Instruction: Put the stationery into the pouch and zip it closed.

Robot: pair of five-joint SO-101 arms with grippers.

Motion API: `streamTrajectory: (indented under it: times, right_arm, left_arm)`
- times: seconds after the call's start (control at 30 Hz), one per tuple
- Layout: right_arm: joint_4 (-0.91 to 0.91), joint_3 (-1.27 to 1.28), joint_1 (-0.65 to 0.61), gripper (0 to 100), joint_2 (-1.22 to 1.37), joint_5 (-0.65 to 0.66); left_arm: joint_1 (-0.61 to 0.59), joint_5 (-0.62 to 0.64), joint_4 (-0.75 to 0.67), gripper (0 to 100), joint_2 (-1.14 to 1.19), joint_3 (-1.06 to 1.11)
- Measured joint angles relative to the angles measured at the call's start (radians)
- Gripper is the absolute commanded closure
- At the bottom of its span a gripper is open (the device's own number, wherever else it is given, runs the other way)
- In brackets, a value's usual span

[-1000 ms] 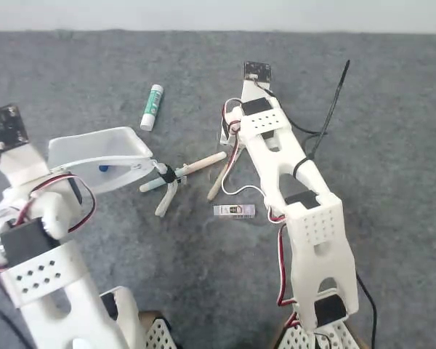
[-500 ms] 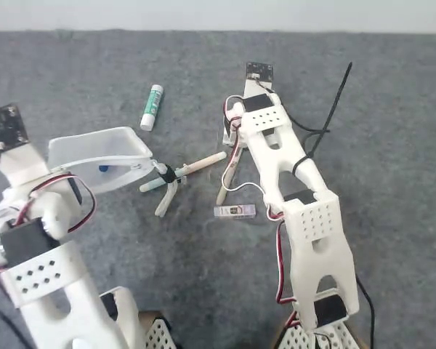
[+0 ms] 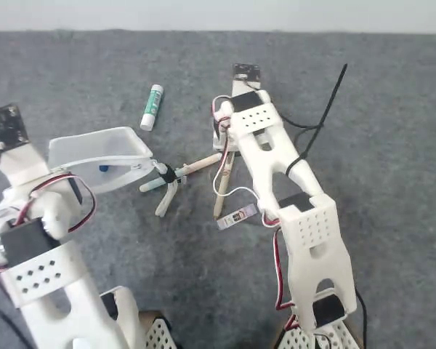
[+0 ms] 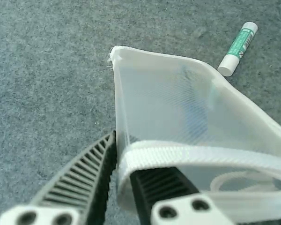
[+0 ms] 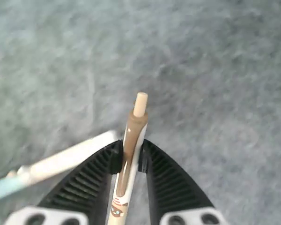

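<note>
So the grey carpeted table (image 3: 392, 145) takes up basically everything, with both white arms coming in from the near edge; the left arm (image 3: 36, 240) sits at the near left and the right arm (image 3: 291, 196) stretches from the near right toward the middle.

Next biggest is the pouch (image 3: 98, 156), a see-through white one at the left, lifted and mouth open toward the right; the left gripper (image 4: 122, 157) has its jaws pinched tight on the pouch's woven rim band, so it's got a solid hold of it; there's something blue showing faintly through the mesh, can't tell what it is.

The right gripper (image 5: 129, 149) is in the middle of the table, jaws closed snug around a brown pen (image 3: 220, 190); the pen sticks out past the fingertips, cream tip first.

Just left of that lies a white-and-teal pen (image 3: 192, 167), pointing at the pouch mouth, with the pouch's white zip tail and black slider lying across it; the pen is on the carpet, outside the pouch.

The green-and-white glue stick (image 3: 152, 107) is on the carpet beyond the pouch, apart from it.

Smallest bit: a little flat white block (image 3: 236, 217) on the carpet right beside the right arm, near of the brown pen.
</note>
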Motion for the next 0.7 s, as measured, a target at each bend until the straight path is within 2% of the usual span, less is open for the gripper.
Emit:
streamTrajectory:
  times: [0.4, 0.7]
  right_arm:
    - [0.11, 0.0, -0.066, 99.2, -0.117, 0.0]
    - [0.196, 0.0, -0.068, 99.2, -0.232, 0.0]
  left_arm:
    - [0.0, 0.0, 0.0, 99, 0.0, 0.0]
    - [0.0, 0.0, 0.0, 99, 0.0, 0.0]
